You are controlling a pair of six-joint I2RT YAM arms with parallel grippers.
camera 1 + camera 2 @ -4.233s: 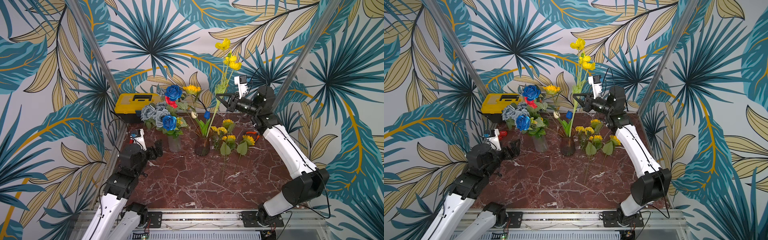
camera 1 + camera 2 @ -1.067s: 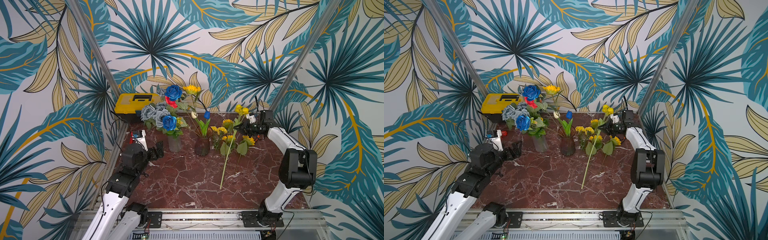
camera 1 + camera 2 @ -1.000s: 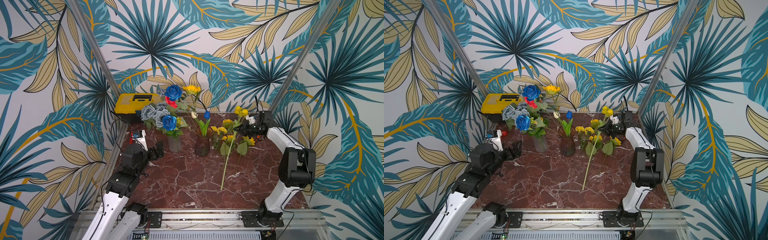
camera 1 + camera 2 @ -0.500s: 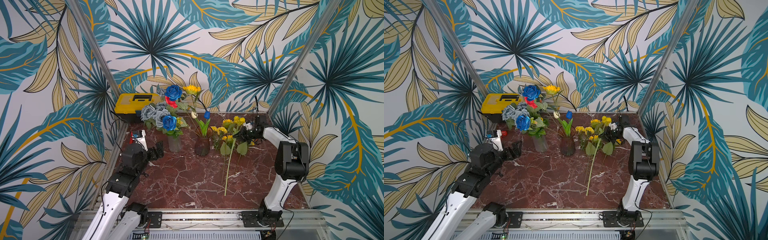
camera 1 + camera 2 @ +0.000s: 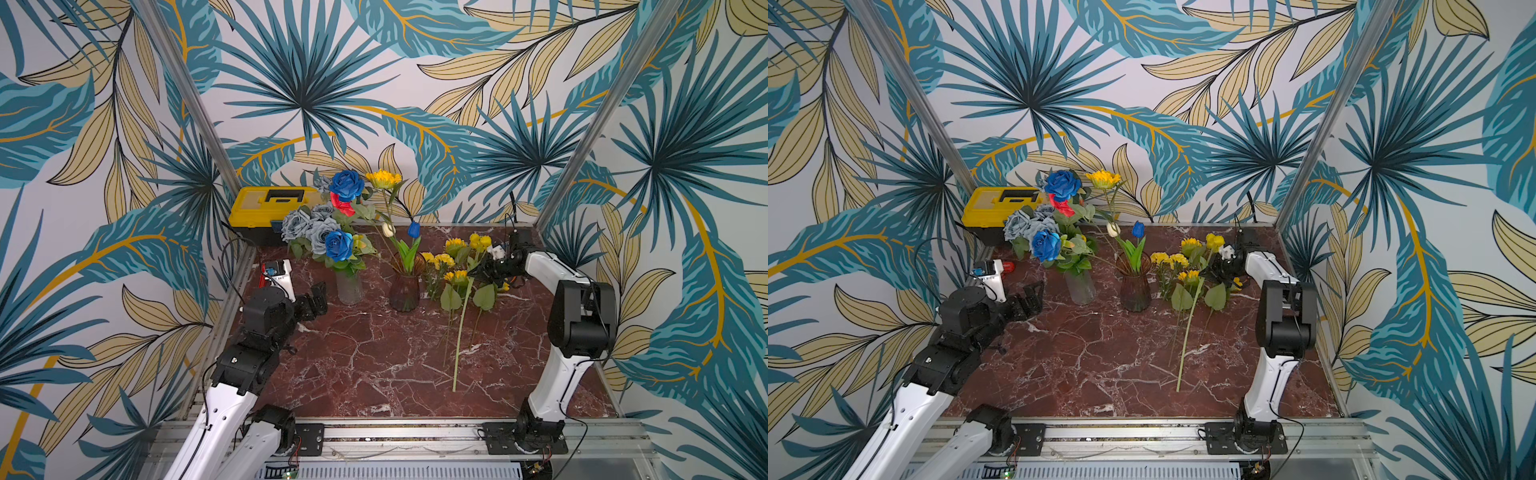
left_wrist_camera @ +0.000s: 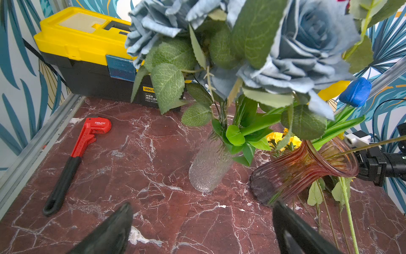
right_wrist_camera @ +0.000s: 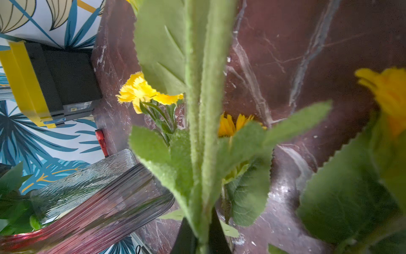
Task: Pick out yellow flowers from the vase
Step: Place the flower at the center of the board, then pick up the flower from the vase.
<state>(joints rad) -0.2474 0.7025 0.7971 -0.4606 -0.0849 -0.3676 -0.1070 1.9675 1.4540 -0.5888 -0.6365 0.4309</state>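
Clamping down on the fuzzy green stem (image 7: 202, 132), my right gripper (image 5: 478, 271) has its jaws closed on it just below the yellow blooms (image 5: 478, 241). A few seconds ago I had this flower held high above the amber vase (image 5: 405, 291). Now it has come down low on the right arm's side of that vase. It leans across the pile of yellow flowers (image 5: 442, 266) already taken out, and its foot touches the marble table (image 5: 353, 374) towards the front. So it is clear of the vase and, I judge, only needs releasing. One tall sunflower (image 5: 383, 179) still stands over the vases, so the job isn't finished. My left gripper (image 6: 202, 231) waits near the clear vase (image 6: 211, 167), jaws spread wide and empty.
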